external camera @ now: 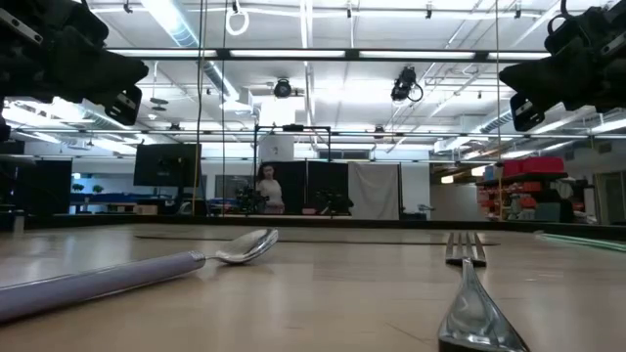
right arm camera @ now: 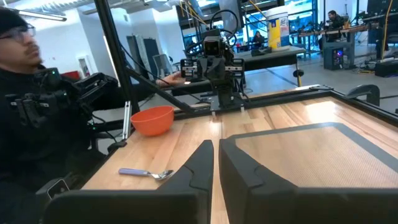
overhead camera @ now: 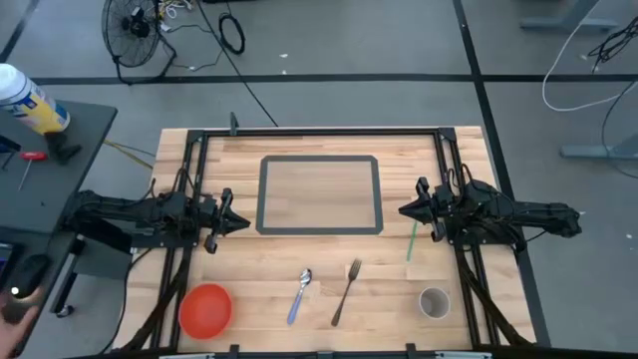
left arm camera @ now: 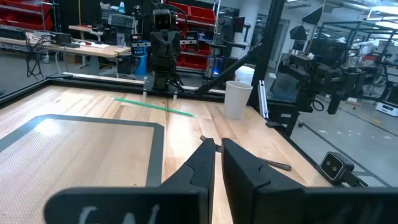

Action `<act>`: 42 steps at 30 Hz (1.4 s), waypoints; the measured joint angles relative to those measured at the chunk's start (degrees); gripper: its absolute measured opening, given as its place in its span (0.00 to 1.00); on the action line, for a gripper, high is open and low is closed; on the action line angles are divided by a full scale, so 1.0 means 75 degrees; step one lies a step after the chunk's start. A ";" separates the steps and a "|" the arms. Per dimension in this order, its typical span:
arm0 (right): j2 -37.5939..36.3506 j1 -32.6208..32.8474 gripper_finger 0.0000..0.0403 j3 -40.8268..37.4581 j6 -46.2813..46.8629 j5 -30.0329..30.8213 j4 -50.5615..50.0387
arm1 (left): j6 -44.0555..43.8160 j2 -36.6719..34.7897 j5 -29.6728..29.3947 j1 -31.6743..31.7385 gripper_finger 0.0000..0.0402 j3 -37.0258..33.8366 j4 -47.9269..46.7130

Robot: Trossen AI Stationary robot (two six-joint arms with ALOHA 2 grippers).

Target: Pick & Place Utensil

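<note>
A spoon (overhead camera: 301,293) with a purple handle and a metal fork (overhead camera: 346,291) lie flat on the wooden table near its near edge, the spoon left of the fork. The low view shows both close up: the spoon (external camera: 147,269) and the fork (external camera: 474,293). My left gripper (overhead camera: 247,221) hovers shut at the left side of a grey-framed mat (overhead camera: 320,194). My right gripper (overhead camera: 402,210) hovers shut at the mat's right side. The two face each other across the mat and touch nothing. The right wrist view shows the spoon (right arm camera: 146,173).
A red bowl (overhead camera: 205,309) stands at the near left corner and a paper cup (overhead camera: 434,302) at the near right. A green straw (overhead camera: 411,241) lies under the right arm. Black frame rails (overhead camera: 195,179) run along both sides. A person (right arm camera: 25,93) sits beyond the table's left side.
</note>
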 joint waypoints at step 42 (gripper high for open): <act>0.0002 0.0000 0.08 0.0000 -0.0911 0.0825 0.0218 | -0.0352 0.0000 -0.0126 0.0000 0.08 0.0001 0.0482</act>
